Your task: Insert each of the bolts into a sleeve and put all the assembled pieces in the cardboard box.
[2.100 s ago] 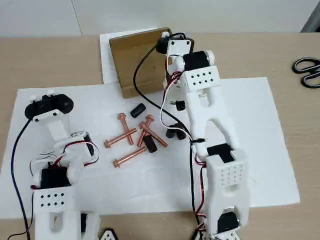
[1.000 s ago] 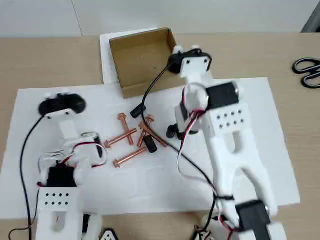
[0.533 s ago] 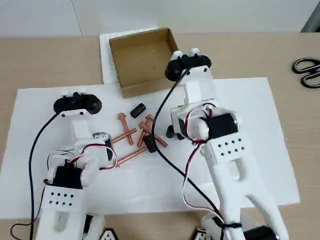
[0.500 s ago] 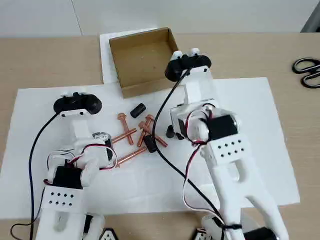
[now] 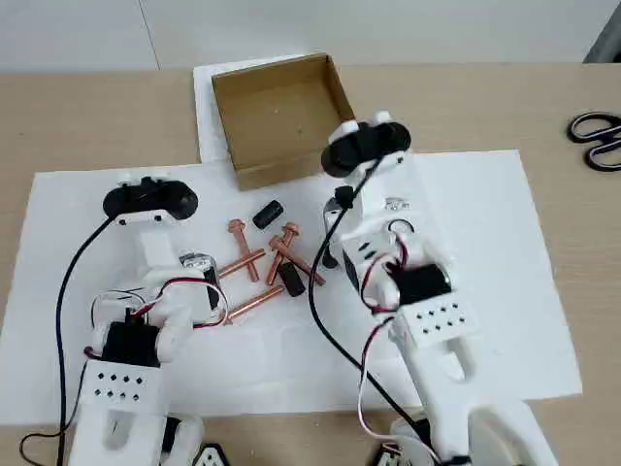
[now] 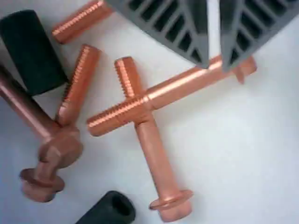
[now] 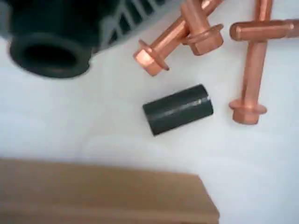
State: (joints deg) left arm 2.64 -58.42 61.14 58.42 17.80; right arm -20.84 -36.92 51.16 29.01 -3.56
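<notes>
Several copper bolts (image 5: 254, 303) lie scattered on white paper, with one black sleeve (image 5: 267, 214) beside them and another (image 5: 291, 279) among them. The cardboard box (image 5: 277, 171) stands behind them. My left gripper (image 6: 215, 63) hovers over the head end of one bolt (image 6: 177, 86); its grey fingers stand almost together with a thin slit and hold nothing. That bolt lies across another bolt (image 6: 154, 149). My right gripper (image 7: 51, 28) is shut on a black sleeve (image 7: 44, 44), just right of the pile. Beyond it, a loose sleeve (image 7: 177, 109) lies next to a box wall (image 7: 103, 191).
Scissors (image 5: 597, 136) lie at the far right on the wooden table. White paper (image 5: 485, 194) covers the work area, with bare room to the right of the right arm. Black cables hang from both arms over the paper.
The left arm has swung right and now hangs over the bolts. The right arm has drawn back from above the box and come down beside the bolt pile.
</notes>
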